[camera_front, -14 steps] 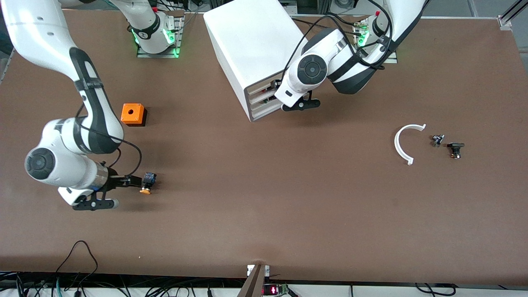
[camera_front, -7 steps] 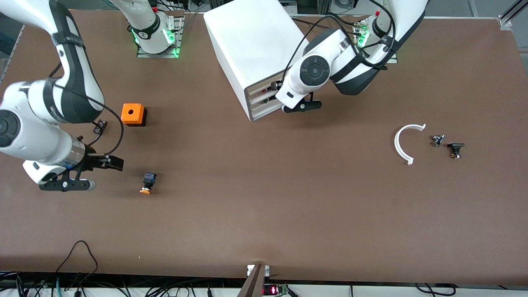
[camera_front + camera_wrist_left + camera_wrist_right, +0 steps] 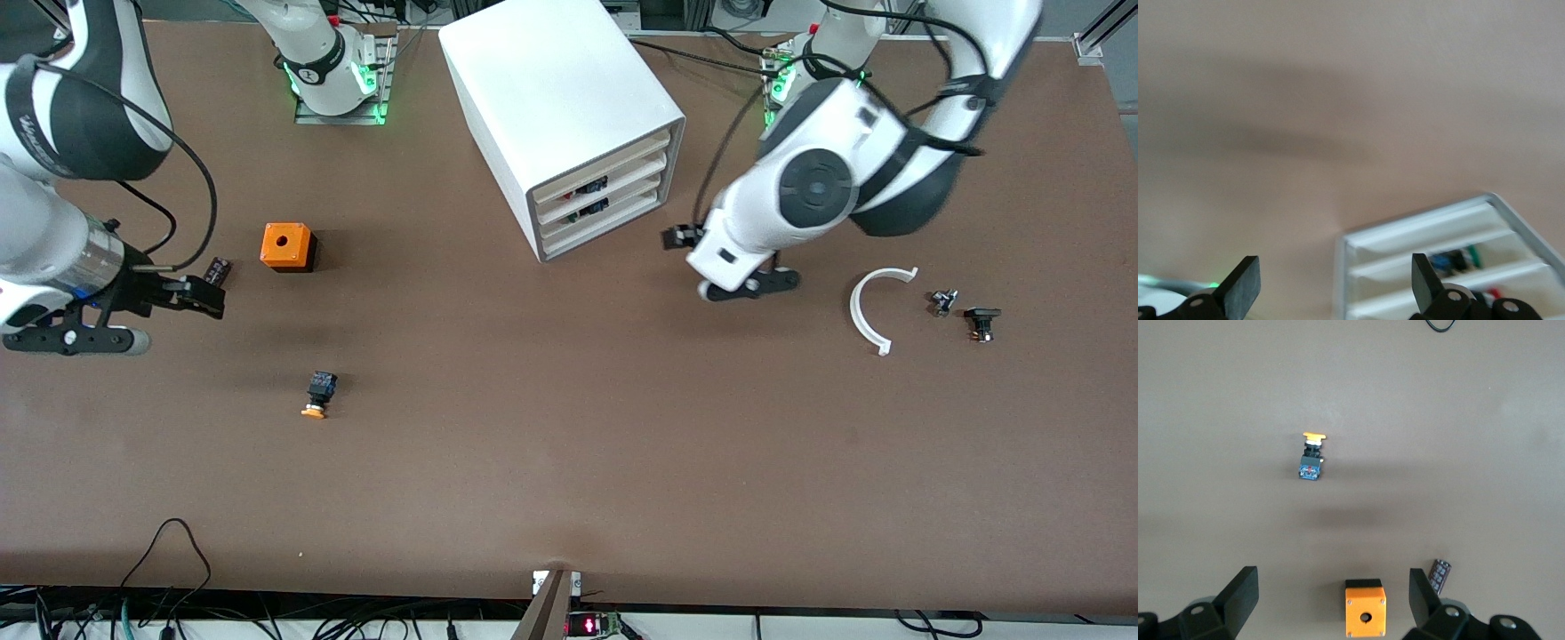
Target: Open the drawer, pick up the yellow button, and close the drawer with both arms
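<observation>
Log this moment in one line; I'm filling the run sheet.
drawer: shut | button: on table, free | left pincer: open, near cabinet | right pincer: open, empty

Tiny orange-capped push-button (image 3: 317, 396) on brown table (image 3: 569, 462), nearer front camera than orange holed cube (image 3: 286, 246); big white boxy cabinet (image 3: 556, 107) toward bases

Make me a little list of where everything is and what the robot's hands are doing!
drawer: shut, top of the cabinet
button: lying on the table, nearer the camera than the orange cube
right end effector: open, empty, beside the orange cube
left end effector: open, empty, in front of the cabinet
white curved piece: toward the left arm's end
</observation>
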